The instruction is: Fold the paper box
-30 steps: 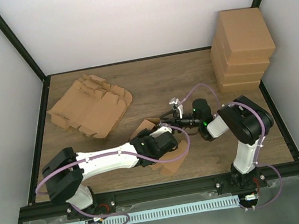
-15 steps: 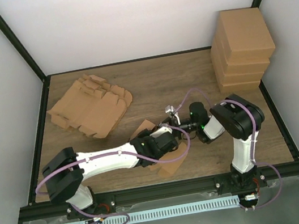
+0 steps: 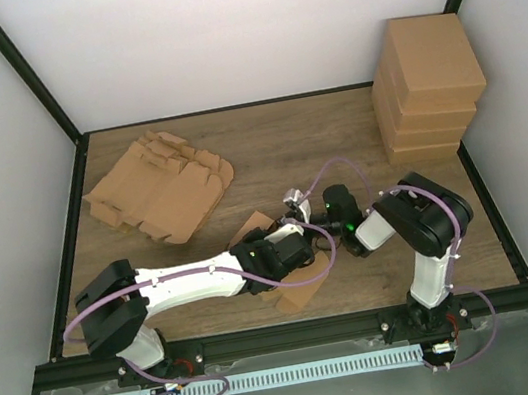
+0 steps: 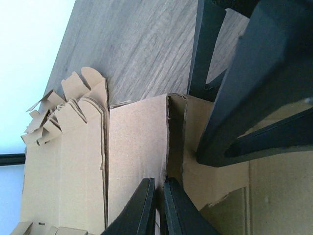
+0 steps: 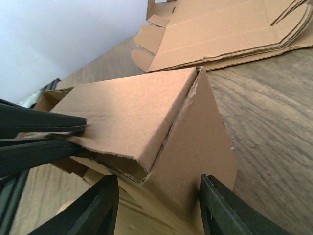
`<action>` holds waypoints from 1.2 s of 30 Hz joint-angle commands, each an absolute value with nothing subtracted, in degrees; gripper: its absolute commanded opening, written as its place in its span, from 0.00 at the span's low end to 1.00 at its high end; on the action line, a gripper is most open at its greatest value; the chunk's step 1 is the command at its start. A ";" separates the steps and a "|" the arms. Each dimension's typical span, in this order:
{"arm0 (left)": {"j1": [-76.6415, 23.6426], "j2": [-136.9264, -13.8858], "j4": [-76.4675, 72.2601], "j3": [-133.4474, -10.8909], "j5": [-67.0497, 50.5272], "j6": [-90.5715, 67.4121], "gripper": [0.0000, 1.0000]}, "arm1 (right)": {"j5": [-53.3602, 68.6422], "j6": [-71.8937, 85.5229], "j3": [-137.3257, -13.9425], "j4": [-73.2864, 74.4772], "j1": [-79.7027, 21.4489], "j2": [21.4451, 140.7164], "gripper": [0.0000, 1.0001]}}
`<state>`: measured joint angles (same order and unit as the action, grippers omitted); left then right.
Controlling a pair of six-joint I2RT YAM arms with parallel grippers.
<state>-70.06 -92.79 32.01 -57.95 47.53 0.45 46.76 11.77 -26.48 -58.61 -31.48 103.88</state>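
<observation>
Wood table [image 3: 335,135], walled on three sides, carries the work. The box [image 5: 137,112] is part-formed and lies directly ahead of both pincers, which meet over it from opposite sides.

Status:
- left pincer [image 4: 157,182]: closed on a thin cardboard wall of the box, fingers almost touching, panel edge btwn them.
- right pincer [image 5: 157,177]: open, fingers wide apart, straddling the near corner of the box w/o visible contact. A folded panel slopes up ahead of it. The panel's free edge stands slightly off the wall below, i.e. not seated.

Nearby: a pile of flat blanks [image 3: 156,185] lies beyond the right pincer's tips, well apart from the box. A stack of finished boxes [image 3: 427,79] sits behind the right pincer, well apart.

Hazards (judgement):
1. Spring-back. The panel looks unlocked. If the left pincer lets go before the right pincer presses or grips, the creases will prob. reopen.
2. Crush/tear. The cardboard is thin and its edge near the left pincer is ragged. Hard closing across the corner could buckle the wall instead of folding on the crease.
3. Finger clash. The right pincer's fingers show just beyond the left pincer's tips. A small path error means collision.
4. Slide. The box looks light. A sideways push could pivot it about the left pincer's pinch and twist the held wall.
</observation>
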 commanded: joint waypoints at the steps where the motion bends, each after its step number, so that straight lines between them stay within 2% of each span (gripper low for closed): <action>1: -70.36 -93.28 30.80 -57.76 46.13 0.35 0.07 | 36.12 7.85 -28.34 -56.23 -33.94 102.57 0.46; 8: -70.40 -93.19 31.06 -57.66 45.96 -0.32 0.07 | 30.55 8.28 -30.28 -58.28 -35.80 105.17 0.40; 17: -70.49 -94.29 32.05 -58.16 45.78 -0.82 0.09 | 21.72 8.24 -30.15 -60.33 -39.72 105.40 0.14; 19: -70.49 -94.39 32.78 -58.71 44.80 -1.13 0.16 | 16.68 7.31 -29.87 -59.78 -42.03 104.73 0.06; 20: -70.49 -94.33 33.25 -59.05 43.56 -1.25 0.24 | 14.57 7.03 -29.80 -59.66 -42.90 104.66 0.02; 22: -70.49 -92.38 33.38 -59.59 40.13 -1.66 0.50 | 12.54 7.38 -29.71 -59.90 -43.62 104.85 0.01; 23: -70.49 -90.73 33.06 -59.84 38.79 -1.93 0.60 | 12.40 7.74 -29.77 -59.97 -43.63 105.03 0.01; 26: -70.09 -83.74 32.08 -61.39 36.64 -4.45 0.80 | 12.27 8.07 -29.67 -59.42 -43.75 105.03 0.01; 28: -67.43 -79.25 32.58 -63.12 34.07 -6.66 0.87 | 12.35 8.00 -29.30 -58.41 -43.68 104.22 0.01; 32: -56.18 -72.93 34.65 -65.98 21.45 -11.43 0.88 | 12.40 7.81 -27.51 -56.77 -43.68 101.04 0.01; 36: -44.40 -71.94 36.13 -66.81 7.19 -14.49 0.91 | 11.76 7.23 -26.57 -54.21 -44.09 98.60 0.02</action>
